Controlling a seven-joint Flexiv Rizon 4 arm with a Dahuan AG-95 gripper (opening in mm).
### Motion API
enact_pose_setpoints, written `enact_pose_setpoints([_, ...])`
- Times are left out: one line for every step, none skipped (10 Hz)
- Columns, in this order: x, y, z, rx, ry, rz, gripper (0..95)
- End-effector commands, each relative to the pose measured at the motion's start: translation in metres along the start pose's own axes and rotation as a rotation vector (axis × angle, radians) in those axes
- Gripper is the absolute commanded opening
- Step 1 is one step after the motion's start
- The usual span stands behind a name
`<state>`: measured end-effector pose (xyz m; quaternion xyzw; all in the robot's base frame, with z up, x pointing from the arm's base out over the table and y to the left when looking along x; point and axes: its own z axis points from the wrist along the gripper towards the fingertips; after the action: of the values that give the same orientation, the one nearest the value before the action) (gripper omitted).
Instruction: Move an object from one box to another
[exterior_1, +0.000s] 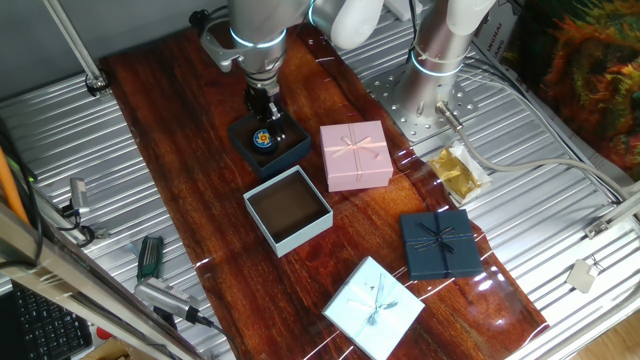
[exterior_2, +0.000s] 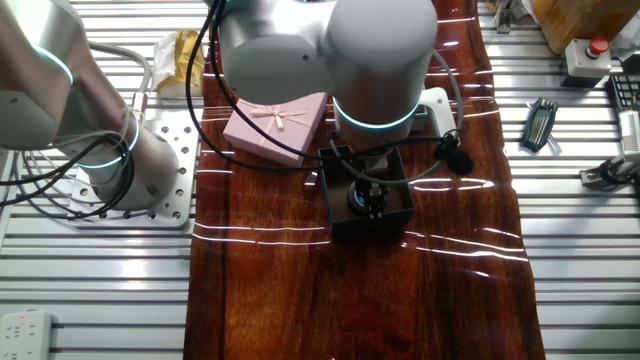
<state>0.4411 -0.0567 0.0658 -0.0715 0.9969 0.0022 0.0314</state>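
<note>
The square pale blue lidless box (exterior_1: 289, 210) sits nearest, its brown inside bare; behind it, the small blue-rimmed disc (exterior_1: 264, 139) lies in the dark navy tray (exterior_1: 269, 145); the two-finger gripper (exterior_1: 265, 112) hangs just above, its fingers apart, how wide impossible to tell. The pick seems in hand; next comes closing on the disc, then lifting. Beyond, a pink ribboned gift box (exterior_1: 355, 155) rests on the glossy reddish wooden table (exterior_1: 170, 110), ribbed metal flanking it.

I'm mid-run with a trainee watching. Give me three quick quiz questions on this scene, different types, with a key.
1. True or false: the blue and yellow disc already lies in the pale blue open box.
2. Multiple choice: the end effector is directly above which box? A) pink gift box B) dark navy tray C) navy ribbon box
3. Fill in: the pale blue open box's inside is dark ____.

Key: 1 false, the disc sits in the dark navy tray; 2 B; 3 brown.
</note>
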Motion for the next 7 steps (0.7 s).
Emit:
enact_pose_setpoints([-0.0002,0.0,0.0008,0.002,-0.001,0.008,76.0])
enact_pose_setpoints([-0.0002,0.0,0.0014,0.003,-0.001,0.014,76.0])
enact_pose_setpoints([-0.0002,0.0,0.0021,0.004,0.0,0.022,76.0])
enact_pose_setpoints([-0.0002,0.0,0.0025,0.005,-0.001,0.027,76.0])
enact_pose_setpoints([-0.0002,0.0,0.0029,0.006,-0.001,0.029,76.0])
enact_pose_setpoints([-0.0001,0.0,0.0055,0.013,-0.003,0.033,76.0])
enact_pose_setpoints([-0.0001,0.0001,0.0077,0.026,-0.003,0.03,76.0])
